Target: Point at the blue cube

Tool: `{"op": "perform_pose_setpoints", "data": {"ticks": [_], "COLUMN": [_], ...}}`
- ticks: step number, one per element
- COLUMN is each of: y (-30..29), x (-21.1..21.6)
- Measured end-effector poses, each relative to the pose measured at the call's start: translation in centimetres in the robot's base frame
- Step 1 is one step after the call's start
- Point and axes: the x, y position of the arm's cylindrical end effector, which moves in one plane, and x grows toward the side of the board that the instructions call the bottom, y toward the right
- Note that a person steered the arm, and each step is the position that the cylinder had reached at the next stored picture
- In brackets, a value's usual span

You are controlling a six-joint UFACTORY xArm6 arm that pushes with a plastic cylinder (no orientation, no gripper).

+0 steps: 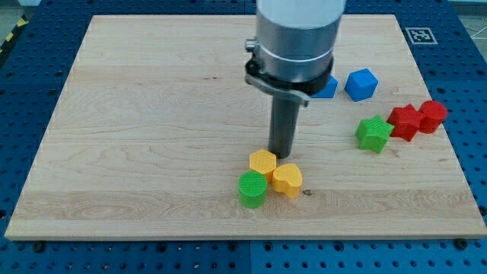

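The blue cube [361, 84] sits on the wooden board [152, 114] at the view's upper right. A second blue block [327, 87] lies just left of it, partly hidden behind the arm's grey body. My tip [283, 157] stands near the board's middle, well down and left of the blue cube. It touches or nearly touches the top of a yellow block [263, 162] and sits just above a yellow heart-shaped block [288, 180].
A green cylinder [253, 189] lies below the yellow blocks. A green star-shaped block [374, 133], a red star-shaped block [404, 121] and a red cylinder [433, 116] lie in a row at the right. A marker tag [420, 34] sits at the board's top right corner.
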Motion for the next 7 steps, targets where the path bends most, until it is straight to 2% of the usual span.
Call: {"op": "perform_pose_setpoints", "data": {"ticks": [2, 5, 7], "y": [1.8, 2.6, 9.9], "x": [-3.9, -15.9, -17.8]}}
